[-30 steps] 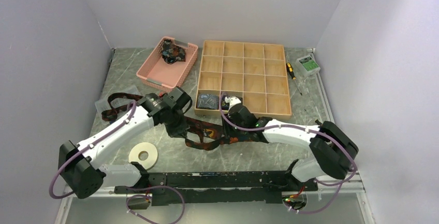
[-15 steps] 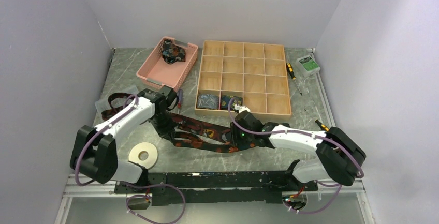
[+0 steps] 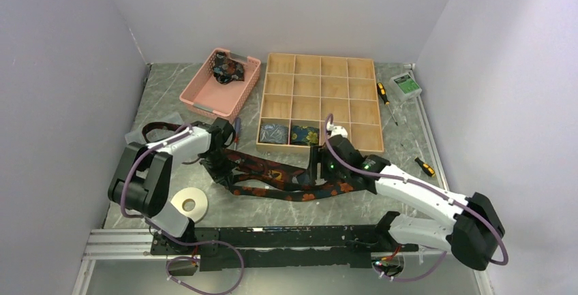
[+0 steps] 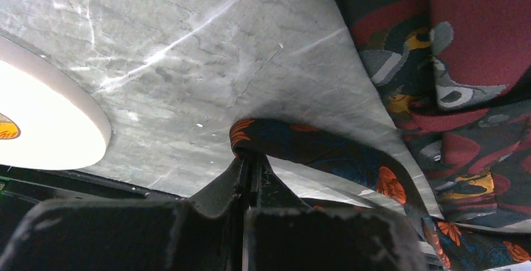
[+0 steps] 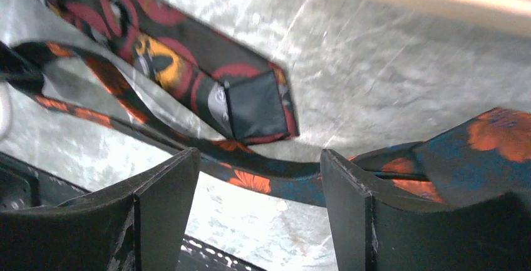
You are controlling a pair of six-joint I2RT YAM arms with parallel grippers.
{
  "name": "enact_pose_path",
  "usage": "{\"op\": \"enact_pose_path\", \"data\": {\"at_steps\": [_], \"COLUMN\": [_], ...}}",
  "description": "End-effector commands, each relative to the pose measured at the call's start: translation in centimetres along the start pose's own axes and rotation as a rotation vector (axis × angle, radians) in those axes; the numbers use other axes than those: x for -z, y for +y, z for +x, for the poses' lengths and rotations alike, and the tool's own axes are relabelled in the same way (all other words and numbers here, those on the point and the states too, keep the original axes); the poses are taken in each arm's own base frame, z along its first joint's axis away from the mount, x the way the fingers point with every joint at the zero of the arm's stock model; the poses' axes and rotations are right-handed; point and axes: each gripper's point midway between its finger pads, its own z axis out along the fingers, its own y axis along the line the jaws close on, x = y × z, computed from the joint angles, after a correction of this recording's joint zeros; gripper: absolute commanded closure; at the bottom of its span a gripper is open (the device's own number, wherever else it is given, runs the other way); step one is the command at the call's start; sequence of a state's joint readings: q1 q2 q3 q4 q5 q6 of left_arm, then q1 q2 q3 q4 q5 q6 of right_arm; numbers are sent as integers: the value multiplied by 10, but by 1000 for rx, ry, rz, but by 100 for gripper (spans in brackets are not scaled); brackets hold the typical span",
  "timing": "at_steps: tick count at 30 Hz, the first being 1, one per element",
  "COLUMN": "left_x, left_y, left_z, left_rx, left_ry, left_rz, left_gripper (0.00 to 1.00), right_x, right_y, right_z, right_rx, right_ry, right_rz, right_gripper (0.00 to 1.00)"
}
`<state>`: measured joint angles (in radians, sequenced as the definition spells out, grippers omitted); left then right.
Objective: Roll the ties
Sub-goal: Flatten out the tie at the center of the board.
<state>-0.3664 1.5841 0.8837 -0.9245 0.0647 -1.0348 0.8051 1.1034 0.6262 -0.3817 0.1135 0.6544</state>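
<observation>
A navy tie with orange flowers [image 3: 300, 193] lies drawn out across the table's middle. My left gripper [image 3: 221, 167] is shut on its left end, which folds over the closed fingertips in the left wrist view [image 4: 250, 141]. A maroon tie with red and yellow prints [image 3: 262, 167] lies just behind it, running back left. Its pointed end shows in the right wrist view [image 5: 253, 111]. My right gripper [image 3: 315, 167] is open and holds nothing. It hangs just above the navy tie [image 5: 269, 182], which passes under the gap between its fingers [image 5: 164, 202].
A white tape ring [image 3: 188, 204] lies near the left arm's base. A wooden compartment box [image 3: 320, 60] holds rolled ties in two front cells. A pink basket [image 3: 194, 97] holds another tie. Two screwdrivers [image 3: 384, 94] and a small green box [image 3: 405, 85] lie at the right.
My right gripper has left the box's front cell and risen over the navy tie. My left arm has come down toward the table, and the navy tie is now stretched longer.
</observation>
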Motion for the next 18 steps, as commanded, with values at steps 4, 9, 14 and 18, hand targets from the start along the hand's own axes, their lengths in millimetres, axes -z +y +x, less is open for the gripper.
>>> {"op": "enact_pose_path", "data": {"at_steps": [4, 9, 14, 18], "left_x": [13, 29, 43, 59], "left_y": [-16, -16, -15, -17], "left_z": [-2, -2, -4, -7], "left_rx": [-51, -101, -122, -141], "left_ry": [-45, -99, -160, -199], "left_rz": [146, 213, 273, 303], "left_gripper": [93, 74, 19, 7], "right_x": [27, 40, 32, 30], "right_y": [-43, -68, -95, -109], "right_z": [-47, -62, -60, -59], "right_rx": [-65, -110, -204, -301], "right_ry": [-154, -241, -209, -220], "right_rz": [177, 237, 227, 201], "right_gripper": [23, 18, 18, 18]}}
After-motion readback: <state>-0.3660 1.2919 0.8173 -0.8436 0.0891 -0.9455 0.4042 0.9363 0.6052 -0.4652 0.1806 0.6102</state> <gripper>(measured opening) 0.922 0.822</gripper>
